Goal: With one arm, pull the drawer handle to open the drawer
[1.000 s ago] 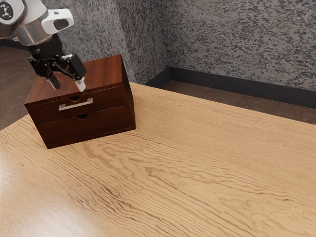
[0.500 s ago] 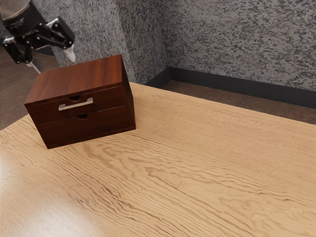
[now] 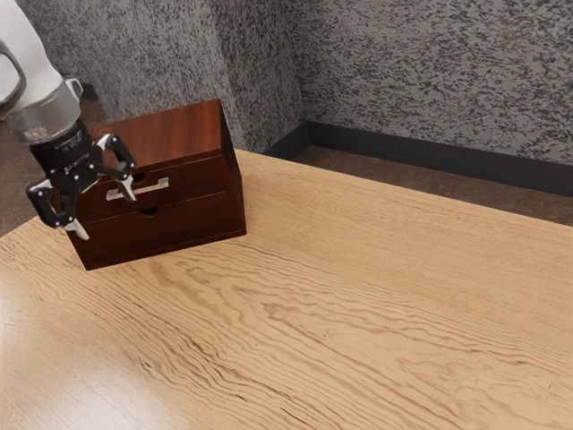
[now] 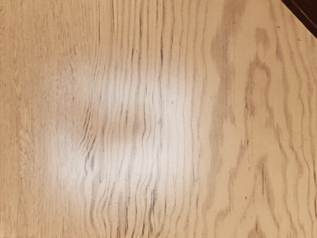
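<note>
Exterior view, starting at the hand: the black two-finger gripper (image 3: 103,209) hangs from the white and grey arm (image 3: 36,94) with its fingers (image 3: 128,186) spread wide and nothing between them, so it holds nothing. It sits low in front of the dark reddish-brown wooden two-drawer chest (image 3: 179,134), toward the end of the chest's face on the exterior view's left. One white-tipped finger crosses the line of the slim silver bar handle (image 3: 150,187), while the other points down and away toward the table; whether the upper tip touches the bar or only passes in front of it cannot be told. The handle is mounted across the upper drawer front (image 3: 192,177), and most of its length runs off from the hand toward the exterior view's right. That drawer front looks flush with the chest's face, as does the lower drawer front (image 3: 179,224) with its small finger notch, so I judge that the pull has not begun. What is left is nearly everything: bring the fingers around the bar, close on it, and draw it out from the chest. The chest stands at the far corner of the pale, strongly grained wooden table (image 3: 358,296), with the speckled grey wall (image 3: 403,63) behind. In the wrist view, the same pale tabletop (image 4: 158,124) lies under the hand.
</note>
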